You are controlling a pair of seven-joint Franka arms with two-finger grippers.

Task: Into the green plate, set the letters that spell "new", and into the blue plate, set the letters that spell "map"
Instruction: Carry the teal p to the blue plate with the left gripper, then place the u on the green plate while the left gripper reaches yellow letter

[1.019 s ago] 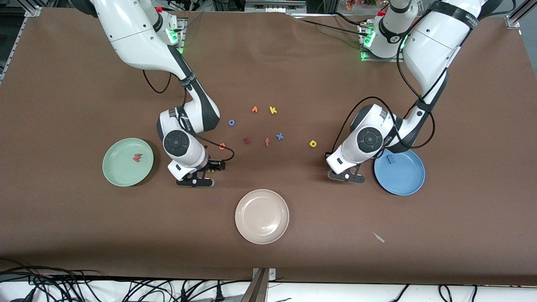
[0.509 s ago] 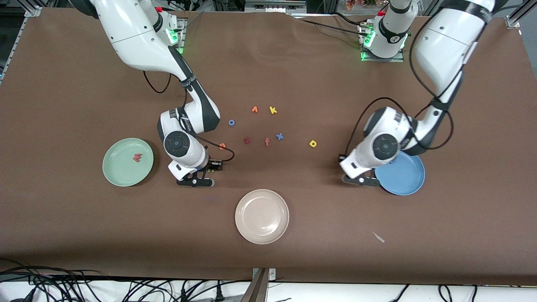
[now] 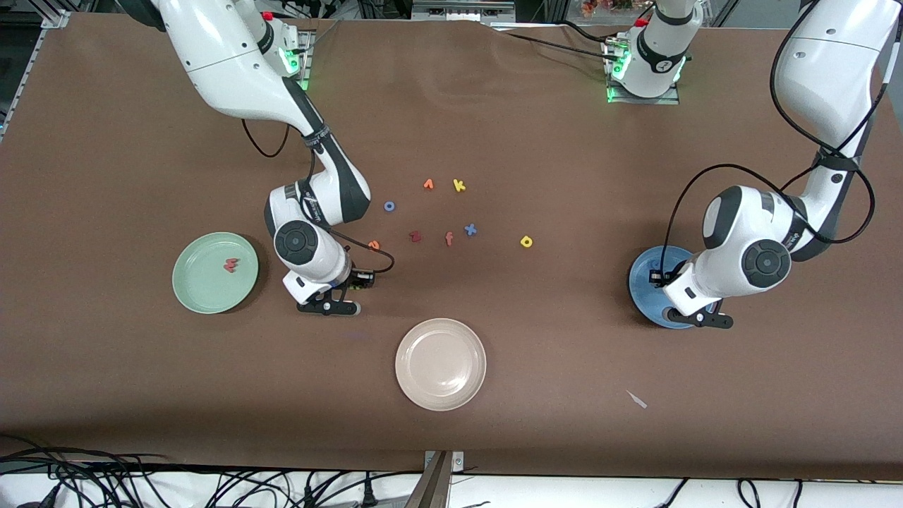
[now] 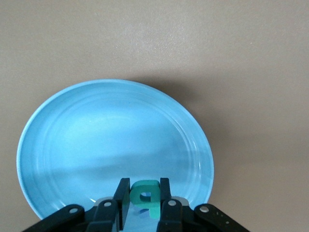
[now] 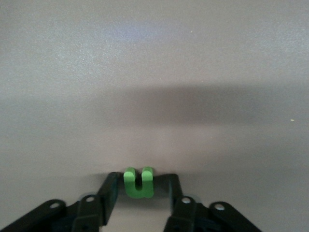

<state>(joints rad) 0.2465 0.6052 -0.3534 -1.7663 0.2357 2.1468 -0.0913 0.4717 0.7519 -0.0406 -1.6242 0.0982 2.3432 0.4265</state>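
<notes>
Left tool (image 4: 145, 200) grips teal p (image 4: 145, 197) over blue plate (image 4: 58, 140) — brown tabletop (image 3: 536, 367).

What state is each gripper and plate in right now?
Left gripper: shut on teal foam p, above round blue plate.
Right gripper: open, straddling green foam n.
Round mint-green plate: holds salmon-pink foam w.
Round beige plate: empty.

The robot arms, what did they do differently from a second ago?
The left gripper, shut on the teal p, swung toward its own end of the table and now hangs over the blue plate. The right gripper stayed low at the green n, its jaws narrowing around it. The loose letters, green plate and beige plate stayed put.
</notes>
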